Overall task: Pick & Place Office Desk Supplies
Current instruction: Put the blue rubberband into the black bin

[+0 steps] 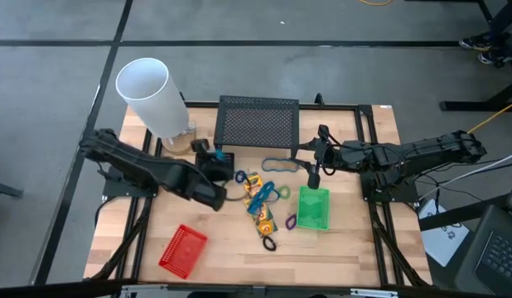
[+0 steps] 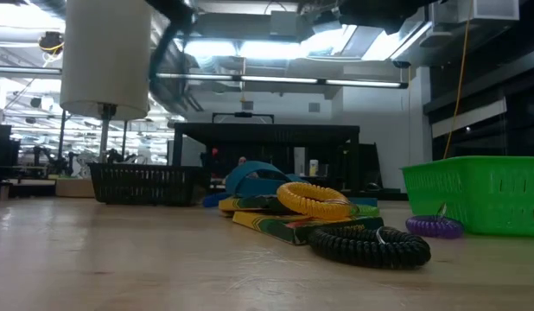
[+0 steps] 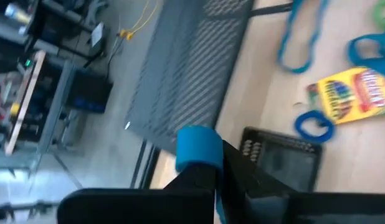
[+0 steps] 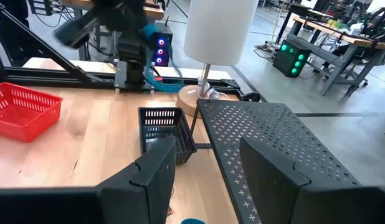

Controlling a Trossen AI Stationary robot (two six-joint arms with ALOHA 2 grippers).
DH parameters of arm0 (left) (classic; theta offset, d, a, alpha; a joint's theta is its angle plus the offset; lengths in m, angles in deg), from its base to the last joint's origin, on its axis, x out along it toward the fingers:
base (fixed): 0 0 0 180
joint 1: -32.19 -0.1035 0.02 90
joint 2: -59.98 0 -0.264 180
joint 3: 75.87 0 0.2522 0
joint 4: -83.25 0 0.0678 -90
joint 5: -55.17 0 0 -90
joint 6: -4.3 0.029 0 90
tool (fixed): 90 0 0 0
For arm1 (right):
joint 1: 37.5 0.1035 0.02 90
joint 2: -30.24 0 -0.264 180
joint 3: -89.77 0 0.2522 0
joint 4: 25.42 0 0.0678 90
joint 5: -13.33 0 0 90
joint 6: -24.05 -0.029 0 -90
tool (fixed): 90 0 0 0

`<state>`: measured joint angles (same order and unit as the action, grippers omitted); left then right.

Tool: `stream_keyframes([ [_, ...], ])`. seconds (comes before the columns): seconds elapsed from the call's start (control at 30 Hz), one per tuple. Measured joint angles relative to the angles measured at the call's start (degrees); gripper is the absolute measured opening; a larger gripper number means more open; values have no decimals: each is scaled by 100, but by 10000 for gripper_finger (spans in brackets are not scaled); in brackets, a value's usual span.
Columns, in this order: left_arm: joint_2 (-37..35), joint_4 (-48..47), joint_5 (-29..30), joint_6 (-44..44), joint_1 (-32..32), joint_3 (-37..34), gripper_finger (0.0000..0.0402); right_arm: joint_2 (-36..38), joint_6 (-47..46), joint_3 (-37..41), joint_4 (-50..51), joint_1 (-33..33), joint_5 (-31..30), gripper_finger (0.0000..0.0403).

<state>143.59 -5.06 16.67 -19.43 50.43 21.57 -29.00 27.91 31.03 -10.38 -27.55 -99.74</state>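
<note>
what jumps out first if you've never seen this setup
The big white cylinder at the table's far left corner, towering over everything. Next, the bright baskets: a red basket near the front left, a green basket right of centre. Between them lies a colourful clutter of crayon boxes and loops.

High view: straight down over the whole bench point(image 1: 339, 248). Low view: bench-top level, close behind a black coil point(image 2: 369, 244), facing the room. Both wrist views look close over the black basket point(image 3: 283, 163) and perforated stand point(image 4: 273, 140).
</note>
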Motion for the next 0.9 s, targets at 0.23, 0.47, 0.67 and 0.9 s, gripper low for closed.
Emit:
stream_keyframes([
  [0.23, -633, -3, -213, -257, -220, -758, 2, 0, -23, 0, -4, -1, 0, 181],
  [0.47, -728, 553, -572, -292, -409, -1563, 2, 0, -24, 0, -5, -1, 0, 181],
  [0.67, -728, 1573, -950, 230, -680, -2053, 2, 0, -28, 0, -6, 0, 2, 181],
  [0.9, -728, 2465, -1215, 819, -1104, -2530, 2, 0, -39, 0, -4, 1, 14, 181],
])
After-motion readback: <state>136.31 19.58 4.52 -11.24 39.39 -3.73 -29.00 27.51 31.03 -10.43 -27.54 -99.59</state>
